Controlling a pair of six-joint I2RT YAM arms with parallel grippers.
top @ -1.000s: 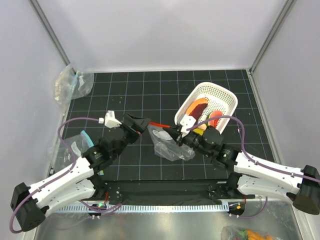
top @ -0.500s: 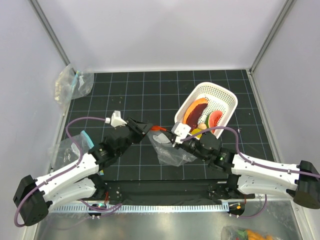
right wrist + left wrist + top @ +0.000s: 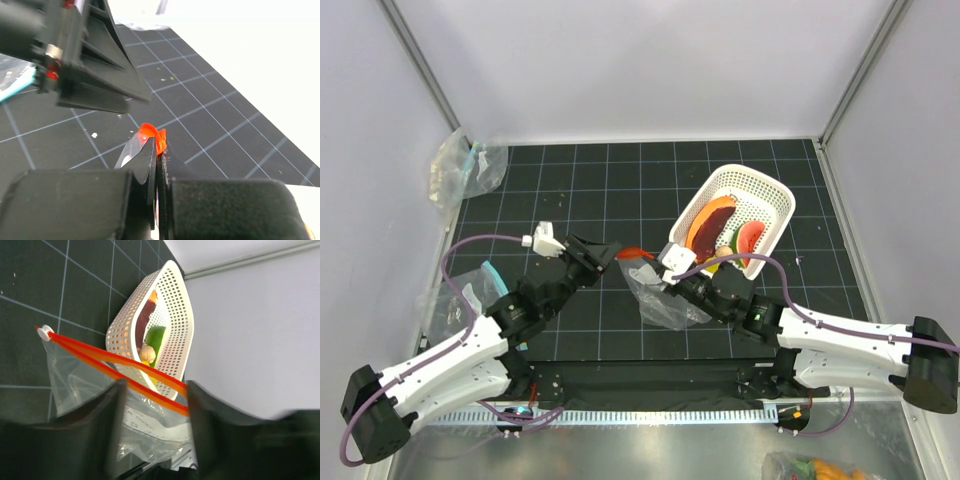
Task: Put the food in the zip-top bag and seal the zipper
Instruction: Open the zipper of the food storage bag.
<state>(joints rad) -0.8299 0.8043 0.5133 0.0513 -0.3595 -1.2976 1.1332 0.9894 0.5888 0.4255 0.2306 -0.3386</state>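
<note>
- The right gripper [image 3: 157,148] is pinching its two fingers tight together on the zipper [image 3: 114,359], and a curl of the red-orange strip is poking out just past the fingertips.
- The left gripper [image 3: 154,390] is holding its fingers apart. The double strip is running across the gap between them, and I cannot tell whether either finger is touching it.
- The zip-top bag [image 3: 665,305] is hanging crumpled below the strip, between the two arms, with its lower part in the air above the black gridded mat [image 3: 570,180].
- The food is sitting in the white basket [image 3: 775,200], just beyond the bag: a dark red piece [image 3: 145,320], a watermelon slice [image 3: 752,237] and a small peach ball [image 3: 147,353].
- Two clear bags with teal trim [image 3: 470,165] are lying off to the left.
</note>
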